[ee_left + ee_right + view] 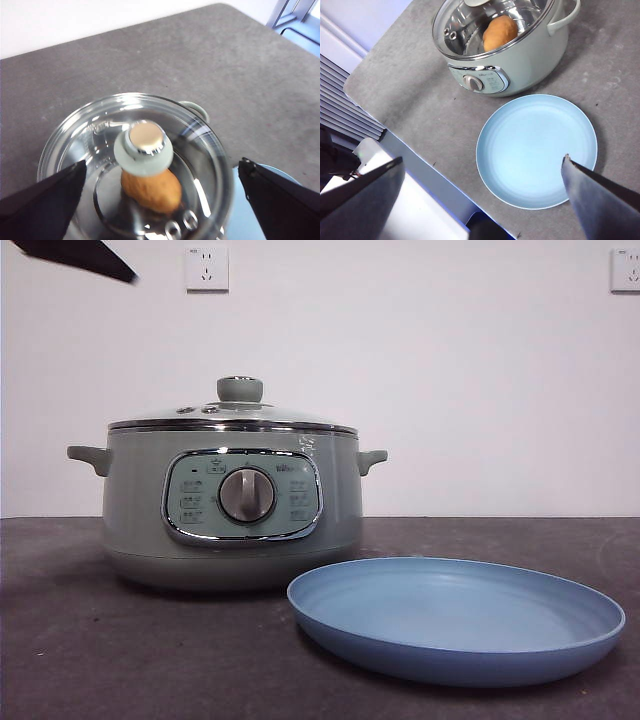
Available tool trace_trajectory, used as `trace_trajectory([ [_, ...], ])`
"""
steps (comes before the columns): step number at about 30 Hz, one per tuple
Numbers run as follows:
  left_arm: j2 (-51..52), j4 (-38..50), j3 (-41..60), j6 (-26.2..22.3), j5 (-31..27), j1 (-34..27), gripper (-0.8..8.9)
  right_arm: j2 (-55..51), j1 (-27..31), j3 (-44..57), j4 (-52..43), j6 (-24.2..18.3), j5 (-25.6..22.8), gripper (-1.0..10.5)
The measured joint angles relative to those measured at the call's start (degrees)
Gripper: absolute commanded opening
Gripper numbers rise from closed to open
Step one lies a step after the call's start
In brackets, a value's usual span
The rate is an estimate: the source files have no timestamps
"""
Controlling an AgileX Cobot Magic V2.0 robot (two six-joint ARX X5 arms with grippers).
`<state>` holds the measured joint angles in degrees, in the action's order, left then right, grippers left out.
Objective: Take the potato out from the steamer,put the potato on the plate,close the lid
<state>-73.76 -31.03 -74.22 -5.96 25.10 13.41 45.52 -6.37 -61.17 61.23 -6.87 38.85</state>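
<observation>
The potato (151, 190) is lying inside the steamer (232, 502), on the shiny metal floor, showing orange-brown and lumpy through the glass. The lid (232, 417) is sitting closed on the pot, its chrome rim meeting the pot's top edge all round, its pale green knob (143, 147) standing upright at the centre with small vent holes beside it.

The steamer is standing squat and round on the grey table (80, 640), pale sage-green, with small handles jutting out at each side and a silver dial in a chrome-rimmed panel facing forward. Open tabletop is showing behind and to both sides of it.

The plate (455, 625) is lying flat just in front of the pot, toward one side, apart from its base; it is light blue, matte, shallow, with a raised rim, and is holding nothing. In the right wrist view it is lying near the table's front edge.

The left gripper (160, 200) is hanging above the lid, jaws spread wide to either side of the knob, touching nothing. The right gripper (480, 200) is hovering high over the plate and the table's edge, jaws likewise spread and gripping nothing.
</observation>
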Motion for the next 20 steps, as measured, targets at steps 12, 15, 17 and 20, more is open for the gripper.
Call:
trace_trajectory([
  [12, -18.03, 4.15, -9.57, -1.36, -5.07, 5.40, 7.11, 0.98, 0.00, -0.02, 0.00, 0.00, -0.02, 6.3],
  [15, -20.37, 4.28, -9.60, -1.90, -5.99, 6.34, 7.10, 0.98, 0.00, -0.02, 0.00, 0.00, -0.02, 6.3],
  [17, -21.62, 4.28, -9.60, -2.19, -6.67, 6.93, 7.10, 1.01, 0.00, -0.02, 0.00, 0.00, -0.02, 6.3],
  [20, -22.69, 4.37, -9.60, -2.54, -7.52, 7.45, 7.10, 1.01, 0.00, -0.02, 0.00, 0.00, -0.04, 6.3],
])
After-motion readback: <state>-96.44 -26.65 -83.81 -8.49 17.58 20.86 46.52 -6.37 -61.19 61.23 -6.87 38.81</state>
